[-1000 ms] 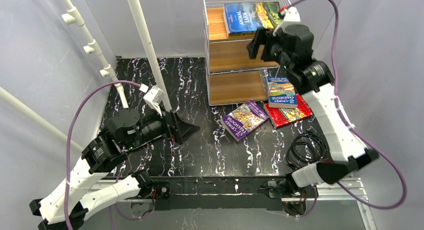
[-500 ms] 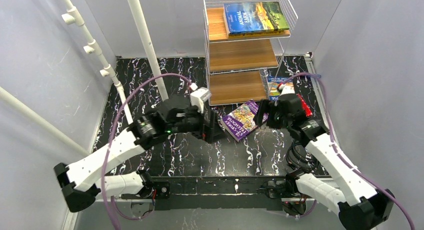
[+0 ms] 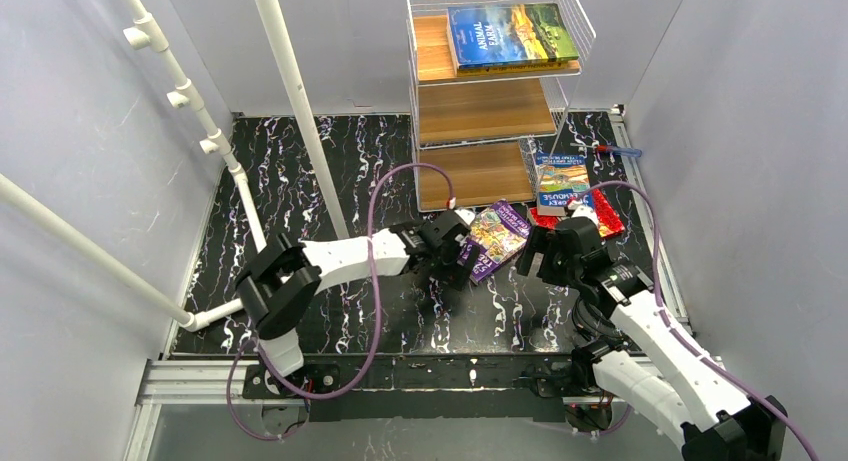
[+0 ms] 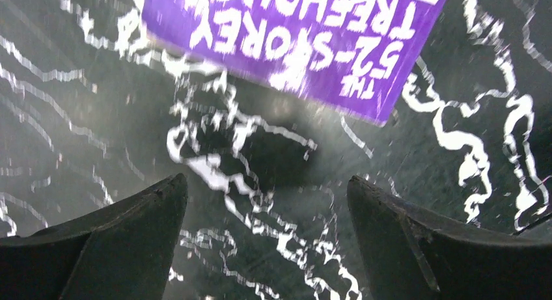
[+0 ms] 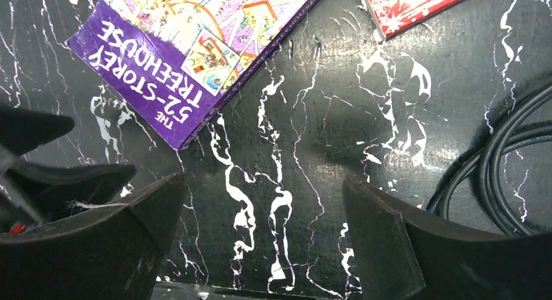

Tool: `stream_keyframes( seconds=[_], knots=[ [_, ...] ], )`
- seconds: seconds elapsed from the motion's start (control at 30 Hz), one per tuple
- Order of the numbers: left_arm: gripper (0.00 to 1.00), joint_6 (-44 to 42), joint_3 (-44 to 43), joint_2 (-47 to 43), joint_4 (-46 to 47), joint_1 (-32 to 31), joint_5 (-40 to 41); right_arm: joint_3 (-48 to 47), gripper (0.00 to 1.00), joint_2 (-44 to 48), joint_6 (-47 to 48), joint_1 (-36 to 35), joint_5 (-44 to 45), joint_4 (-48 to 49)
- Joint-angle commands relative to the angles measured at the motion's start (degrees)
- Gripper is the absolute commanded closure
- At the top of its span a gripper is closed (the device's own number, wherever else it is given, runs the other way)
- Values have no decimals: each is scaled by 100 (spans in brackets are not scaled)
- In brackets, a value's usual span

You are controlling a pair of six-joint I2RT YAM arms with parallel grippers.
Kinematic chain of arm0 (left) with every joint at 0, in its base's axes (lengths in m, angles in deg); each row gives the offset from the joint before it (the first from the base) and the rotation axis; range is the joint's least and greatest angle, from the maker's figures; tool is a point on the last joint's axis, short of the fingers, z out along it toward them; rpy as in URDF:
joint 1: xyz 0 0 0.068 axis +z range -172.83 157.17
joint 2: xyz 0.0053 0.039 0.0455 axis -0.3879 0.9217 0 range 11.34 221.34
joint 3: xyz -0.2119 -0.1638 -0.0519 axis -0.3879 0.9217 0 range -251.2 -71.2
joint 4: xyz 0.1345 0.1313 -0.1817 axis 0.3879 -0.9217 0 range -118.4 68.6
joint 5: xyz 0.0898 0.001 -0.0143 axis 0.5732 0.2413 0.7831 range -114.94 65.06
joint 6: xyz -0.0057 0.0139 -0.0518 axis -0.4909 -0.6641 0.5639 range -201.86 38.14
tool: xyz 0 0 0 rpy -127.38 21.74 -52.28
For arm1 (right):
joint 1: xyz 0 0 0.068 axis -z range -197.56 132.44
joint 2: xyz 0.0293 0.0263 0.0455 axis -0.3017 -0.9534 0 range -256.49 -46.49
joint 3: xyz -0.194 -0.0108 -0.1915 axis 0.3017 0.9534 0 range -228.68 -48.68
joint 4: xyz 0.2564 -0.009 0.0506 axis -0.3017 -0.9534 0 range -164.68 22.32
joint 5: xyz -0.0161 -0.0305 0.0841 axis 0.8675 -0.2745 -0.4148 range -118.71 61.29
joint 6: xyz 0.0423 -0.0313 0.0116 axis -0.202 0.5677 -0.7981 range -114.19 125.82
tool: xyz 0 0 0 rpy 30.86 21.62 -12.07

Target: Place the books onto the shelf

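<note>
The table [image 3: 300,181] was black with white veins like marble. A white pole [image 3: 295,91] stood in the upper middle of the top view, and another pole with clips [image 3: 185,96] leaned at the upper left. A coiled black cable [image 5: 514,163] lay at the right edge of the right wrist view. Grey walls [image 3: 700,81] closed the scene.

fingers [image 5: 416,248] spread wide over the marbled table [image 5: 325,137]; purple book [image 5: 195,46] upper left, red book [image 5: 416,4] top, black cable [image 5: 514,163] right.
</note>
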Motion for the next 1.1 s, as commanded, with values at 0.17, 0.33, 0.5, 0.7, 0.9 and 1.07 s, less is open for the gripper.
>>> stream_keyframes(
  seconds=[0.17,0.33,0.5,0.7,0.9,1.07],
  knots=[
    [10,-1021,-1408,756,208,574,-1033,227,2,644,-325,22,24,-74],
    [10,-1259,-1990,1390,20,646,-1224,337,2,713,-483,18,-218,-21],
    [9,-1310,-2289,1853,49,774,-1471,316,4,620,-516,20,-373,-21],
    [12,-1443,-2337,2087,87,816,-1766,-20,3,692,-345,13,52,-478],
    [12,-1462,-2004,1850,279,758,-1019,135,3,797,-424,12,8,-403],
    [12,-2316,-1906,1853,215,309,324,179,3,706,-481,13,-117,-272]
  ],
)
